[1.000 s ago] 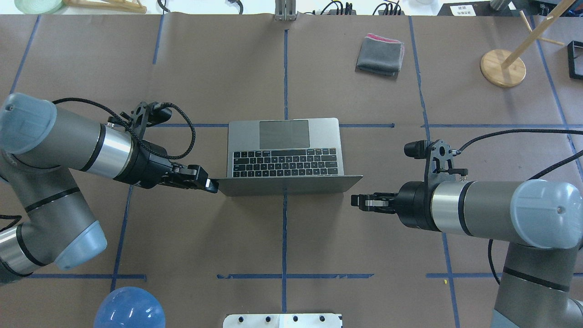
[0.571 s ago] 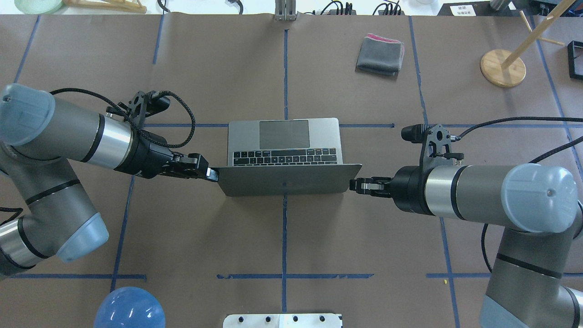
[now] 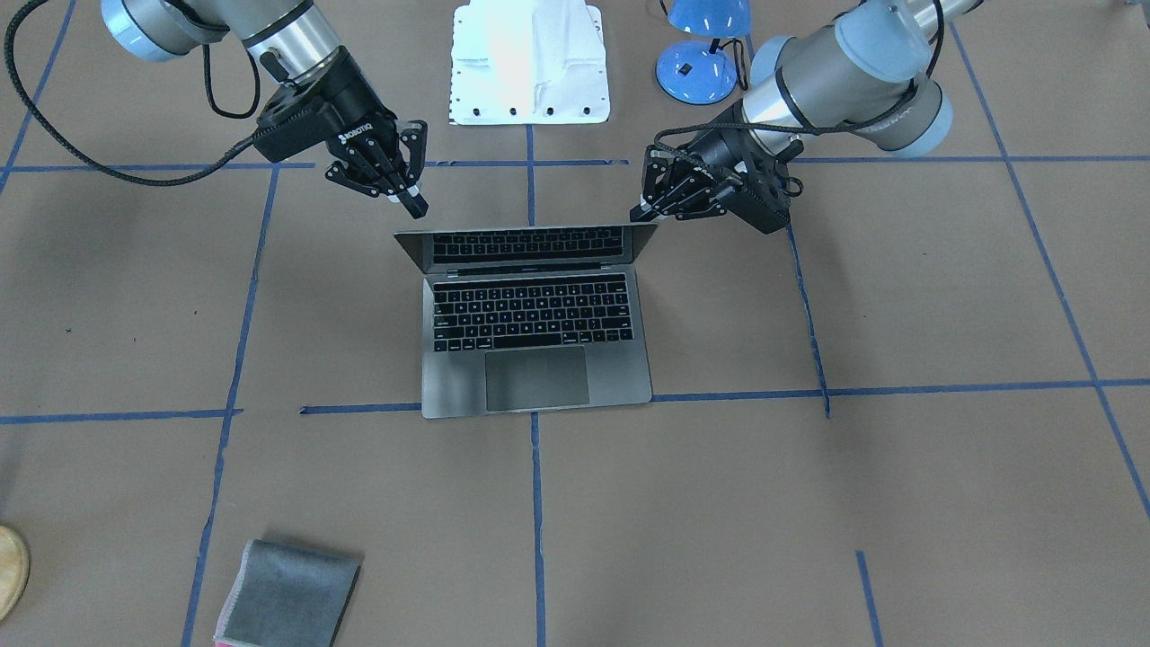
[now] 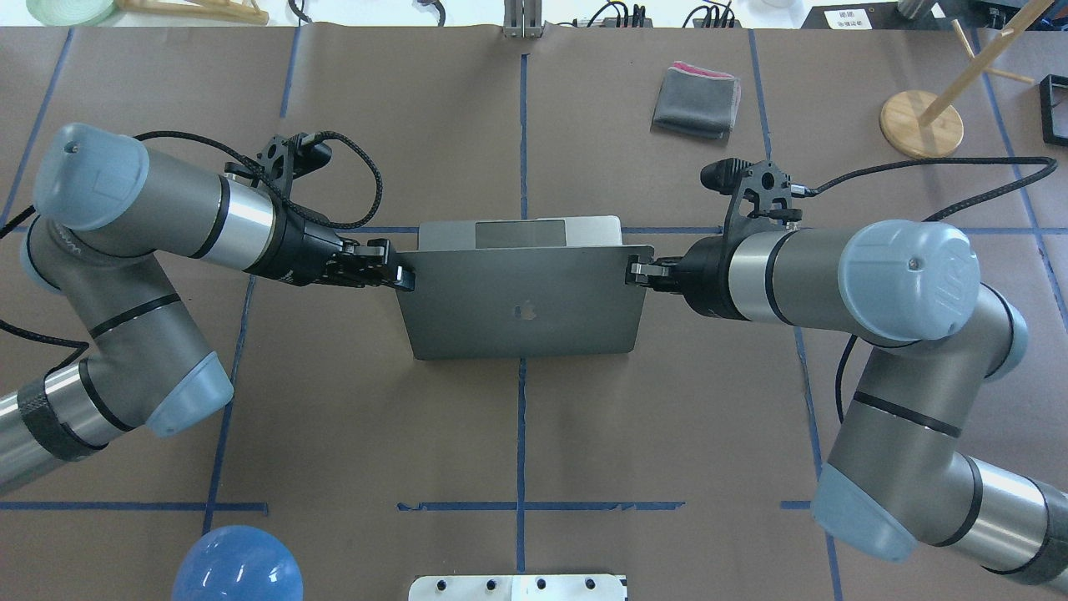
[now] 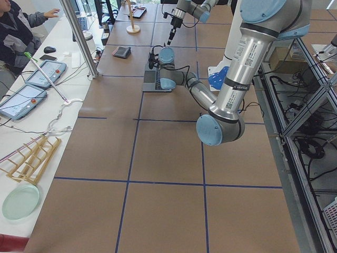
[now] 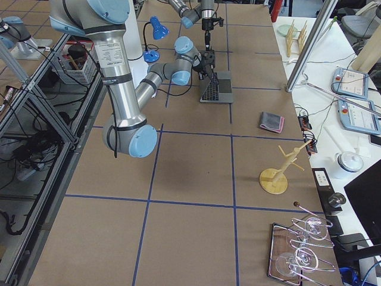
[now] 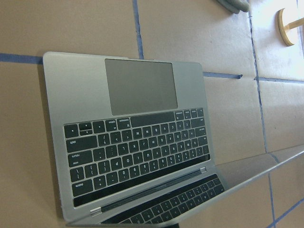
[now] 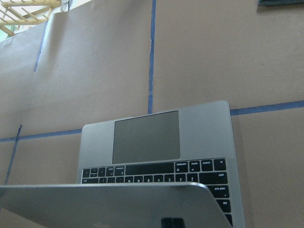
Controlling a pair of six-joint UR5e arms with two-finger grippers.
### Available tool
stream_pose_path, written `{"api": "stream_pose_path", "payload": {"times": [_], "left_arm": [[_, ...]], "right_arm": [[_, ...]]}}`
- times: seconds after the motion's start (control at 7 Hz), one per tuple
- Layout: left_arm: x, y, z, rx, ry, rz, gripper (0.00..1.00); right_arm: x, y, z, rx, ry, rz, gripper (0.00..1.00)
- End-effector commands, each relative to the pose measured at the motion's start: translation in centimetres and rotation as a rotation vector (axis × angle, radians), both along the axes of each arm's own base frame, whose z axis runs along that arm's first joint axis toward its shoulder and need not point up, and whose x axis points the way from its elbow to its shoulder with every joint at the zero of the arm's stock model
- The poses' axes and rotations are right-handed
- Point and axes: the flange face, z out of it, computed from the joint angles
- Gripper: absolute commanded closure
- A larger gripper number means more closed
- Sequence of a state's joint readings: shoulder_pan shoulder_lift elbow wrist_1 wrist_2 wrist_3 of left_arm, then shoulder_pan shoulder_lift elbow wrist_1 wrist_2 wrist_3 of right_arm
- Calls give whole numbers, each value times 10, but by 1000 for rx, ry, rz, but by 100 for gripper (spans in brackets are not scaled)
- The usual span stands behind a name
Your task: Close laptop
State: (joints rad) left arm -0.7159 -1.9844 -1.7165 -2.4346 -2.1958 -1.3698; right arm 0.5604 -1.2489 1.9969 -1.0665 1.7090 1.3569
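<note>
— Where is the laptop (image 4: 521,292) sitting right now?

— It's lying flat on the table (image 4: 667,434), well apart from the folded grey cloth (image 4: 697,102), on the robot's side of that cloth and off toward the robot's left.

— And which way is it pointing?

— Its long axis is running side to side across the robot's front. The hinge edge is facing the robot, and the trackpad (image 3: 536,378) edge is pointing away, toward the cloth's end of the table.

— Is the lid (image 3: 528,244) standing up?

— No, it's leaning well forward over the keyboard (image 3: 532,313), about half shut. The apple logo (image 4: 524,312) is showing on top and the keys are mirroring in the glass.

— What are the grippers doing?

— The left gripper (image 4: 400,275) is sitting at the lid's top corner farther from the cloth. Its fingers are drawn together with nothing between them, and the tips are touching the lid's edge as far as I can tell. The right gripper (image 4: 634,272) is doing the same at the corner nearer the cloth, fingers pinched together too, gripping nothing.

— How are the arms coming in?

— Both are reaching in from the sides, wrists pointing at each other across the lid.
</note>
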Motion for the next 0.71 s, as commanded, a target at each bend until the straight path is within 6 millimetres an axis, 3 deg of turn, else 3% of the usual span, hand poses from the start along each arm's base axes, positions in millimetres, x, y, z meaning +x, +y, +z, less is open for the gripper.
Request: {"api": "stream_pose_path", "payload": {"times": [0.0,0.57], "left_arm": [[3,-23,8,-18,-23,-25,100],[37,-65,23,-45,-83,-85,100]], "right_arm": [[-11,-28,7,-17,29,29,100],[-48,-79,17,-53,87,62,100]]}}
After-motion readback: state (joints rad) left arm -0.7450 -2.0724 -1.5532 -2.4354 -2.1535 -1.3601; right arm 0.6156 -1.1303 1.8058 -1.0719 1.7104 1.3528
